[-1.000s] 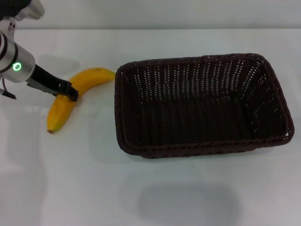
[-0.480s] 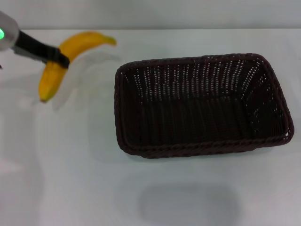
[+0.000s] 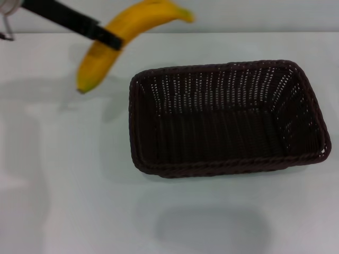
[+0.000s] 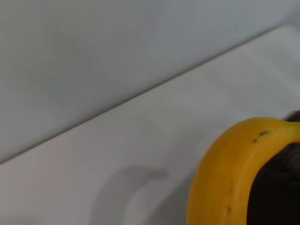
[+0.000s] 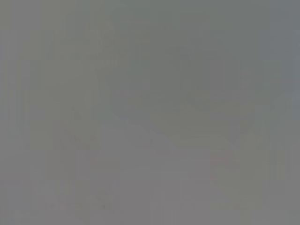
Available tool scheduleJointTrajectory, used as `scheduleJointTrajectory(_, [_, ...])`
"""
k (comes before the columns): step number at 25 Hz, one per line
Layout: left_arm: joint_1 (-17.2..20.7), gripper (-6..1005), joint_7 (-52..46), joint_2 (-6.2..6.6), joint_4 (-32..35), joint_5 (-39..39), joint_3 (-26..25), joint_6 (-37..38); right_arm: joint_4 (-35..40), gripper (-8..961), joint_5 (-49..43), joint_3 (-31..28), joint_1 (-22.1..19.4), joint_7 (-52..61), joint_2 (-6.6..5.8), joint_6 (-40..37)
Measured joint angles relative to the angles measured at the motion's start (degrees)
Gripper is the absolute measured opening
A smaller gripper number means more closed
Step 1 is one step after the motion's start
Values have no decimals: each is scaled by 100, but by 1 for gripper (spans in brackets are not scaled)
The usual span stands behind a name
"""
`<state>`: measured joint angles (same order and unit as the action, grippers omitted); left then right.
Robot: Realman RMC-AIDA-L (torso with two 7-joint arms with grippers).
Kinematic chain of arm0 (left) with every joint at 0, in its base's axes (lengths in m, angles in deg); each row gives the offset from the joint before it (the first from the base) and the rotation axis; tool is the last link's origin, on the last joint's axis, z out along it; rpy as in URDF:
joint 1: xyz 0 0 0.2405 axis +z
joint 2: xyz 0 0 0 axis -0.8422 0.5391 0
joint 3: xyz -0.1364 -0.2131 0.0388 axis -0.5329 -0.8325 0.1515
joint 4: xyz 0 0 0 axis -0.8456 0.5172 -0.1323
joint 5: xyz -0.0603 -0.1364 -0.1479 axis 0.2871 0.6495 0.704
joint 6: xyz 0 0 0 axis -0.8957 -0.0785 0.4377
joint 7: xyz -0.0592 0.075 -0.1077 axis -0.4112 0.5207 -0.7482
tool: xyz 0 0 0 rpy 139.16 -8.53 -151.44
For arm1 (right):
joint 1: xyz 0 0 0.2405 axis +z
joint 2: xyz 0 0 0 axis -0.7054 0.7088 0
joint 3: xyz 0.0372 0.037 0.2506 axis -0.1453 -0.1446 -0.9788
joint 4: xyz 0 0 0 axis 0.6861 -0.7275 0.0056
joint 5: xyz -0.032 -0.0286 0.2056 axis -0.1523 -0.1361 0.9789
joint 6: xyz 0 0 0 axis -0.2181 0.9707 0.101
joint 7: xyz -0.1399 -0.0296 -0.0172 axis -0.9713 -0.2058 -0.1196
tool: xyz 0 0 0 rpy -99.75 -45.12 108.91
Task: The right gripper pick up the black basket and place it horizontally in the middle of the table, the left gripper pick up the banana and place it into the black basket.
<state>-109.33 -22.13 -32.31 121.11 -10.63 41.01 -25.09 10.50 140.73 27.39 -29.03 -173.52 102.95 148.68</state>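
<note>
The black basket point(image 3: 228, 119) is already lying horizontally in the middle of the table point(image 3: 63, 201). The left gripper point(image 3: 108, 39) is clamping the banana point(image 3: 119, 37) in the air, beside the basket's far left corner; lowering it inside is remaining.

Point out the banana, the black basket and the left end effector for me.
banana point(image 3: 100, 58), head view, lower yellow body.
black basket point(image 3: 212, 172), head view, near braided rim.
left end effector point(image 3: 108, 39), head view, black fingertip clamped on banana.
</note>
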Motion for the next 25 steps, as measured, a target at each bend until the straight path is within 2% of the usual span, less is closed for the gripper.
scheduleJointTrajectory(5, [-69,585,218,-12,-72,842,90,-149,-12,407,0,3,-9,-1,0,0])
scheduleJointTrajectory(8, [-127,600,224,-21,-249,1186,359,-130,-13,408,-1,4,-10,-6,0,0])
scheduleJointTrajectory(12, [-331,620,200,-146,-556,1087,719,-41,-15,409,0,-1,-11,-65,0,0])
scheduleJointTrajectory(14, [-391,630,199,-243,-564,914,882,49,-9,409,-1,-5,-11,-79,0,2])
scheduleJointTrajectory(18, [-436,650,213,-340,-470,716,1037,331,19,411,0,-5,-40,-88,-2,4])
scheduleJointTrajectory(22, [-312,714,320,-386,-196,722,1046,704,51,412,-1,-43,-114,-94,-6,17])
scheduleJointTrajectory(25, [27,761,515,-472,371,850,1042,1060,41,413,0,-260,-177,-122,-8,116])
